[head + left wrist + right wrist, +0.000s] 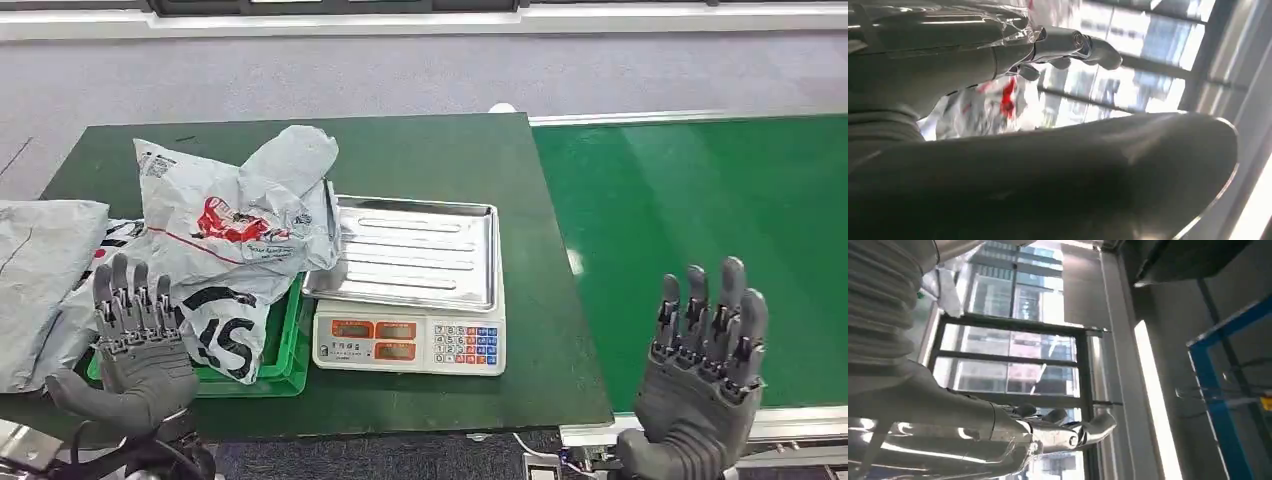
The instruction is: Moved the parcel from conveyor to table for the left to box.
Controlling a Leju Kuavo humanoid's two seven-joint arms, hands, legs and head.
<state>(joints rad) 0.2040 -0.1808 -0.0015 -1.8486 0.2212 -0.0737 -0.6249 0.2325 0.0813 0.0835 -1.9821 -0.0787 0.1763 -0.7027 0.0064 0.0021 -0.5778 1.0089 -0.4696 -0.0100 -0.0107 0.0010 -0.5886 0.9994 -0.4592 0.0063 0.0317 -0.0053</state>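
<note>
1. The head view looks down on a dark green counter [420, 150], with a bright green conveyor [700, 220] running along its right side.
2. Both robot hands are raised, fingers apart and holding nothing: the left hand [135, 345] hovers over the near left of the counter, the right hand [705, 365] over the near edge of the conveyor.
3. No parcel lies on the visible stretch of conveyor. Grey parcels [235, 225] are heaped in and over a green box [285, 365] at the counter's left, just beyond the left hand; one has red print, another bold black letters.
4. Judgement: the robot seems to be between transfers, waiting. The next move would call for a parcel to arrive on the belt within the right hand's reach.
5. A weighing scale [410, 345] with a steel tray [415, 255] stands mid-counter, between conveyor and box. Any parcel crossing must clear it or land beside it.
6. The overfull box leaves little room.
</note>
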